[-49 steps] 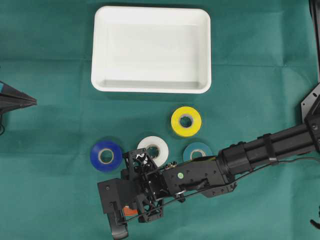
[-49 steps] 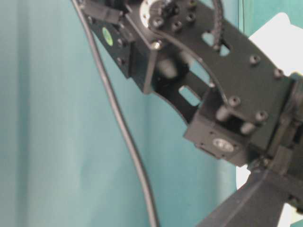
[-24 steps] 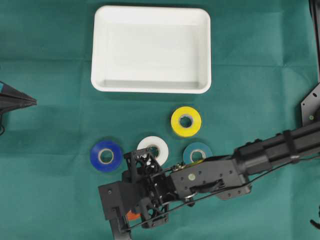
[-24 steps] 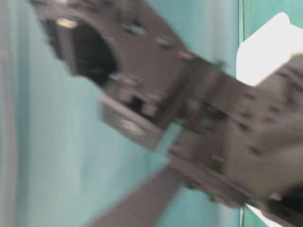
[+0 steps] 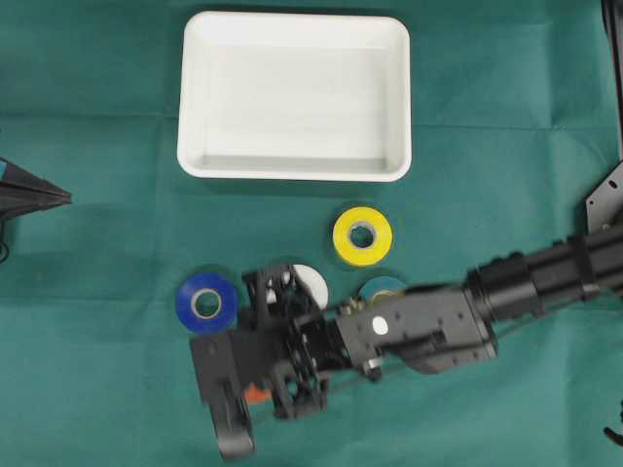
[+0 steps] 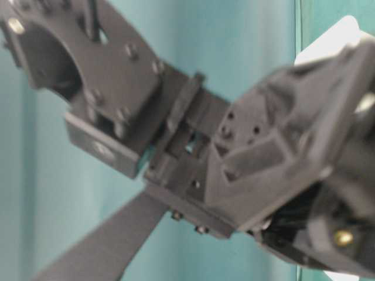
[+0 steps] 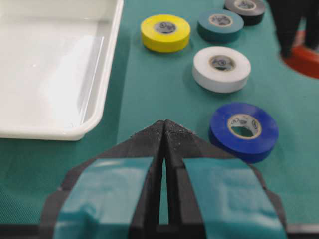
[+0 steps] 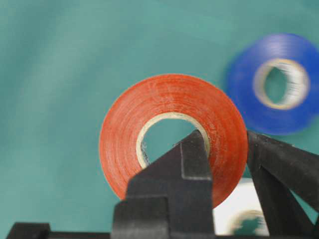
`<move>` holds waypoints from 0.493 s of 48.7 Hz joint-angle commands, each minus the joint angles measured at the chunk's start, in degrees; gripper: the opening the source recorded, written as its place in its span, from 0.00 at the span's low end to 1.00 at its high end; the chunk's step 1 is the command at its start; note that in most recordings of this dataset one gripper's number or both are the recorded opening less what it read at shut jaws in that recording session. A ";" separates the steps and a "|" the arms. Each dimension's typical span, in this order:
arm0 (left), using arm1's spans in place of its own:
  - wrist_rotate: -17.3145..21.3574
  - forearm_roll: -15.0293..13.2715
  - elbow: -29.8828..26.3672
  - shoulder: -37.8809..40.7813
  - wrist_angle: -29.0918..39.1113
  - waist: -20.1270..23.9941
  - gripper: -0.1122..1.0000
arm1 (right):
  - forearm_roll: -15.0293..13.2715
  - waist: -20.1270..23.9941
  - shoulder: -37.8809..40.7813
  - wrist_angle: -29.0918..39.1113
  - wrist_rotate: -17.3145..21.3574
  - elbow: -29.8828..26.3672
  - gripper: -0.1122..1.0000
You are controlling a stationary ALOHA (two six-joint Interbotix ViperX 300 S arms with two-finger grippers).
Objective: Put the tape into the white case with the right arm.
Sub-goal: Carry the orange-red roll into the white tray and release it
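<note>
A red tape roll (image 8: 124, 144) hangs off the green cloth, and my right gripper (image 8: 224, 144) is shut on it. One finger passes through the roll's hole and the other presses on its outer side. From overhead only a sliver of the red tape (image 5: 256, 393) shows under the right arm's wrist (image 5: 419, 326), at the front left of centre. The white case (image 5: 292, 167) lies at the back, well away from the roll, with nothing in it. My left gripper (image 7: 164, 124) is shut and holds nothing, at the far left edge (image 5: 58, 197).
Loose rolls lie on the cloth: yellow (image 5: 362, 235), blue (image 5: 206, 304), white (image 5: 311, 282) and teal (image 5: 384, 287), the last two partly under the arm. A black roll (image 7: 244, 7) lies beyond them. The right arm fills the table-level view.
The right arm's wrist has risen with the red roll and now covers more of the white and teal rolls. The left gripper has not moved.
</note>
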 commanded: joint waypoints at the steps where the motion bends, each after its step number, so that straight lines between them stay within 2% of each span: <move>1: 0.00 0.00 -0.62 0.53 -0.53 0.09 0.10 | -0.70 -3.25 -2.64 -0.18 -0.18 -0.53 0.11; 14: 0.00 0.00 -0.62 0.53 -0.62 0.09 0.10 | -4.48 -11.87 -3.52 0.26 -0.35 -0.44 0.11; 24: 0.00 0.09 -0.62 0.53 -0.53 0.09 0.10 | -4.83 -18.11 -3.52 -0.35 -0.53 -0.44 0.11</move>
